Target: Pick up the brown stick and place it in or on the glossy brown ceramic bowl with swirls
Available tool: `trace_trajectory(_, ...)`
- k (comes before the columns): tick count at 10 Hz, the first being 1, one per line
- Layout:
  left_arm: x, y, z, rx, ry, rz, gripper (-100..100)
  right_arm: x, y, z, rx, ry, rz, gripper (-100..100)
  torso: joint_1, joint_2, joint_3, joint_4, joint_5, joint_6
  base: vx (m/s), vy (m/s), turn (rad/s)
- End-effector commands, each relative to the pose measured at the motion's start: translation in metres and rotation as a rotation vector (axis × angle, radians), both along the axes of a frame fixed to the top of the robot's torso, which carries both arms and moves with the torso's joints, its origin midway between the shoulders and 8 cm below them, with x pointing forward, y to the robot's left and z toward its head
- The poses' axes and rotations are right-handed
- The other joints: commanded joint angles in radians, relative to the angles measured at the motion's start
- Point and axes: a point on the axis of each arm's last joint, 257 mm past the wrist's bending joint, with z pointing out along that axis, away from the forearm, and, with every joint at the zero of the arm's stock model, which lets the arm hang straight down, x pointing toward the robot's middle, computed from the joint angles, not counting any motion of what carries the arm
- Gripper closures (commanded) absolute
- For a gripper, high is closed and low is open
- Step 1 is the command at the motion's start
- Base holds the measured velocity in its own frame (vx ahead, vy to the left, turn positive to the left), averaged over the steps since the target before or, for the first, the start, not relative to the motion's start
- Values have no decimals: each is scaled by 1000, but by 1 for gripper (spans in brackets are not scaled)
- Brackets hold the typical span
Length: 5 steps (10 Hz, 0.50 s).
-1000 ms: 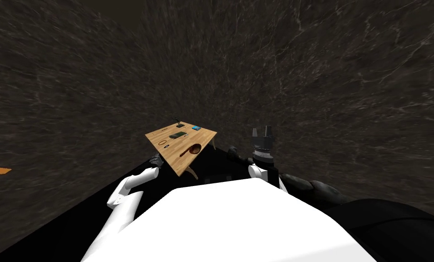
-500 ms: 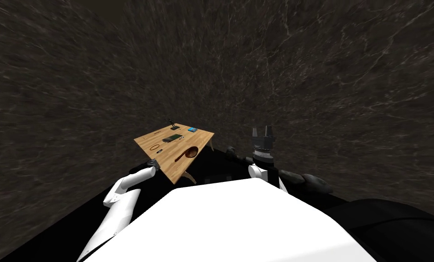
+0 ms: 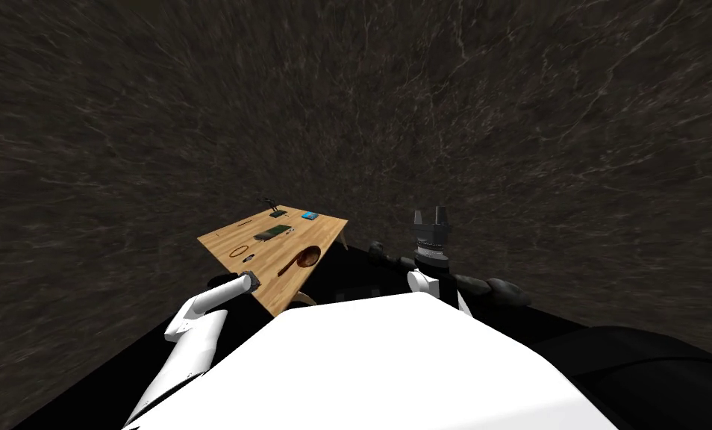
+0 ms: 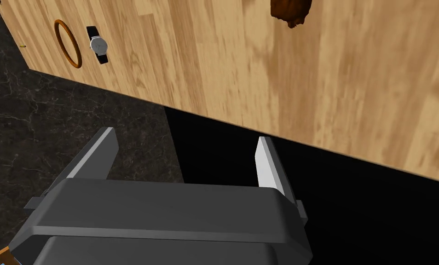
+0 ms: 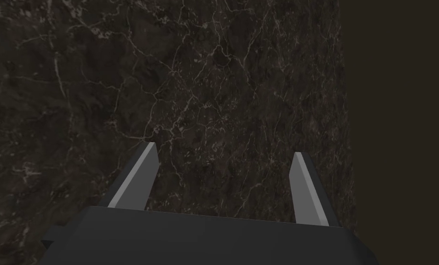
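A wooden table [image 3: 325, 226] stands ahead to my left. On it rests a brown bowl [image 3: 311, 254], with a dark brown stick [image 3: 290, 265] running from its rim toward the near edge. The stick's ragged end [image 4: 291, 13] appears in the left wrist view, well beyond the fingers. My left gripper [image 3: 248, 281] [image 4: 186, 140] is open and empty, just short of the table's near edge [image 4: 241, 126]. Held up to the right of the table, my right gripper [image 3: 431, 216] [image 5: 223, 149] is open with nothing in it.
The table also carries an orange ring [image 4: 67, 43] [image 3: 237, 250], a wristwatch [image 4: 98, 44], a green flat device [image 3: 269, 234], a blue item [image 3: 310, 216] and a small dark stand [image 3: 275, 210]. Dark marbled floor [image 3: 496, 112] surrounds it; a black area [image 4: 333, 198] lies under its edge.
The whole head view has shifted: I have moved, and the table now sits further left and lower. My left arm has reached closer to the table's near edge. The right arm is unchanged.
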Motion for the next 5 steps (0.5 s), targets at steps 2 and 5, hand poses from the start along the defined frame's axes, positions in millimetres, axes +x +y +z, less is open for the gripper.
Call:
trace_trajectory(2,-20,-2,-23,-83,56,70,-100,0,0,0,0,0,0,0,0,0,0,0,0,1,68,20,-124)
trace_trajectory(5,-42,-8,-44,-197,107,164,-100,0,0,0,0,0,0,0,0,0,0,0,0,0,78,23,-123)
